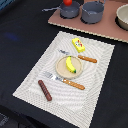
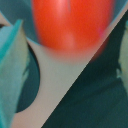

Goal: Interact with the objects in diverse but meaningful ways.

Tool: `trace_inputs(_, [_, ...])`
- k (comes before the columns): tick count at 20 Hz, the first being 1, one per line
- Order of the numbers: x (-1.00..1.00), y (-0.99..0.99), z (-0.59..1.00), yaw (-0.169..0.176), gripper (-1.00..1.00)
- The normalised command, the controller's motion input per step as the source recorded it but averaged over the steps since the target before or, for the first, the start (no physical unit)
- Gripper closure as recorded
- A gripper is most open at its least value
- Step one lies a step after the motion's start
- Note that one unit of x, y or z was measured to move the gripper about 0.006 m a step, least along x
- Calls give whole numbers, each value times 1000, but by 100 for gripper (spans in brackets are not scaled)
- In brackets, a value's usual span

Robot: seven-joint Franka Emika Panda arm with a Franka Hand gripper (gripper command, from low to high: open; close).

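Tomato over the pot
Gripper apparently grasping it — lower centrally, release gently inside the rim.

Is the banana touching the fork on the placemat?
Apart. The exterior view shows the banana lying on the round plate, while the fork lies beside the plate, with the plate's rim showing between them.

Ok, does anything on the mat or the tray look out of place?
The sausage stick lies alone at the mat's near corner, away from the plate holding the banana. The tomato is held over a pot. Nothing looks spilled or damaged.
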Motion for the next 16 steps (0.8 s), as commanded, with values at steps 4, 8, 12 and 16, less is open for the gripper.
trace_inputs(4, [46, 203, 208, 0, -100])
trace_inputs(8, [118, 81, 492, -2, -100])
trace_inputs(12, [480, -334, 570, -1, -100])
trace_inputs(16, [647, -556, 487, 0, -100])
